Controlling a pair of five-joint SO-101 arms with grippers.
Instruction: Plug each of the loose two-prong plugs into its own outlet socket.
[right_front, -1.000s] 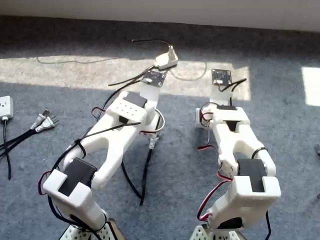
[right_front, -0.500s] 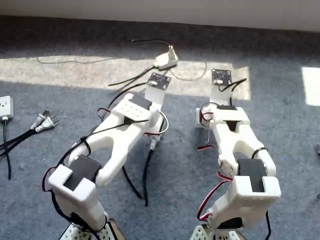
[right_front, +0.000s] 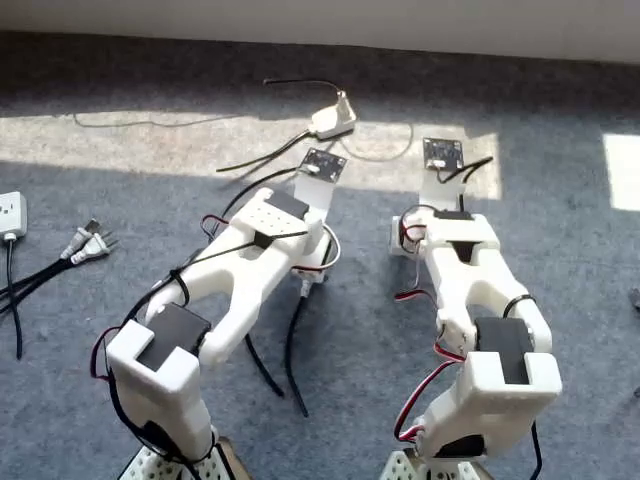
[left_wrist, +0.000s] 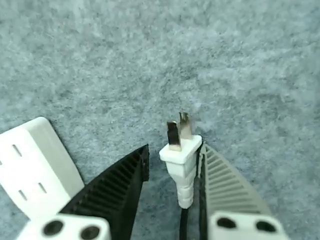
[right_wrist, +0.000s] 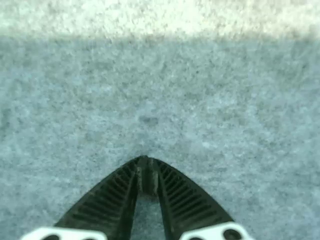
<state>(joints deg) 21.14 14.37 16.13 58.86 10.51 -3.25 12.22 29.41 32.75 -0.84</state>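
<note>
— Where is the white two-prong plug (left_wrist: 181, 160) sitting?
— Between the left gripper's (left_wrist: 174, 149) spread fingers, leaning on the pale one, with a gap showing at the black ribbed one. Its long axis is running along the fingers, prongs pointing away from the wrist, black cord (left_wrist: 184, 222) trailing back.
— And around it?
— A white slotted outlet block (left_wrist: 30, 165) is lying beside the black finger on grey carpet (left_wrist: 100, 60). The right gripper (right_wrist: 144, 165) is pressing its tips together, holding nothing.

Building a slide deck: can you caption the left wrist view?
Left gripper, open, flanks a white two-prong plug over grey carpet, white outlet strip alongside.
</note>
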